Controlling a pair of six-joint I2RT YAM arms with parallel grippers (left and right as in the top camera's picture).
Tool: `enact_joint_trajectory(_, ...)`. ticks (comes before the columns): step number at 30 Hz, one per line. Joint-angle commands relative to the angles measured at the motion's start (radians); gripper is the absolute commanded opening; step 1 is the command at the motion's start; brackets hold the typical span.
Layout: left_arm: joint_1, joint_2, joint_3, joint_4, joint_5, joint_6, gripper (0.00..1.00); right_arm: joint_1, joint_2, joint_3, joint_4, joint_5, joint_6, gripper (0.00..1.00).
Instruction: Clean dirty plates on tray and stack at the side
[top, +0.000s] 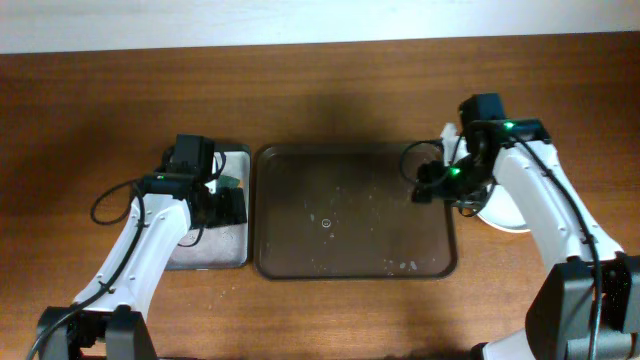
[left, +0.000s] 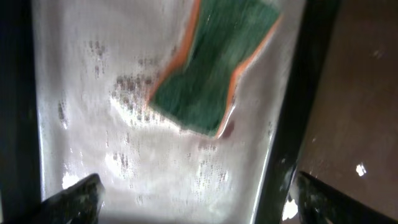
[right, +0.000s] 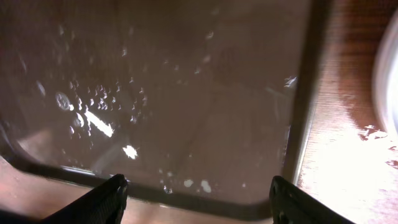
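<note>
L gripper (left: 199, 202) hangs over small metal tray (left: 81, 112), fingers spread wide, nothing btwn them. Green sponge (left: 211, 62) lies on its wet surface. R gripper (right: 205, 200) is likewise spread and empty, above brown tray (right: 155, 74) near its right rim; droplets on tray. Just right of it, on table (top: 320, 90), white plate (top: 503, 213), partly under R arm.

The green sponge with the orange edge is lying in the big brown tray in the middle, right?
No. The green, orange-edged sponge lies in the small silver metal tray beside the big brown tray; the left wrist view shows it.
</note>
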Motion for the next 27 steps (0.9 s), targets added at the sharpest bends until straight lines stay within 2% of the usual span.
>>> enact_joint_trajectory(1,0.003,-0.015,-0.001,-0.149,0.042,-0.084,0.98,0.057,-0.019,-0.005,-0.042,0.091,0.035,0.74)
enact_joint_trajectory(3,0.003,-0.019,-0.001,-0.230,0.047,-0.063,0.98,0.072,-0.072,-0.008,-0.053,0.119,0.047,0.73)
enact_joint_trajectory(6,0.003,-0.092,-0.020,-0.231,0.089,-0.002,0.97,0.074,-0.212,-0.058,-0.030,0.146,0.060,0.74)
enact_joint_trajectory(9,-0.006,-0.262,-0.074,-0.182,0.088,0.008,0.97,0.076,-0.408,-0.171,0.044,0.221,0.096,0.74)
enact_joint_trajectory(10,-0.013,-0.365,-0.109,-0.151,0.087,0.008,0.94,0.076,-0.503,-0.223,0.085,0.220,0.096,0.74)
enact_joint_trajectory(11,-0.019,-0.449,-0.135,-0.128,0.088,0.029,0.93,0.076,-0.590,-0.268,0.121,0.221,0.095,0.78)
enact_joint_trajectory(12,-0.026,-0.557,-0.167,-0.103,0.087,0.058,0.92,0.076,-0.667,-0.303,0.145,0.231,0.095,0.86)
enact_joint_trajectory(13,-0.028,-0.662,-0.192,-0.086,0.086,0.071,1.00,0.076,-0.743,-0.333,0.156,0.255,0.096,0.99)
enact_joint_trajectory(15,-0.028,-0.851,-0.238,-0.053,0.086,0.068,1.00,0.075,-0.883,-0.372,0.155,0.306,0.095,0.99)
enact_joint_trajectory(19,-0.028,-1.021,-0.246,-0.044,0.087,0.068,1.00,0.076,-0.980,-0.373,0.155,0.325,0.095,0.99)
enact_joint_trajectory(27,-0.028,-1.035,-0.246,-0.056,0.087,0.068,1.00,0.076,-0.937,-0.373,0.155,0.325,0.095,0.99)
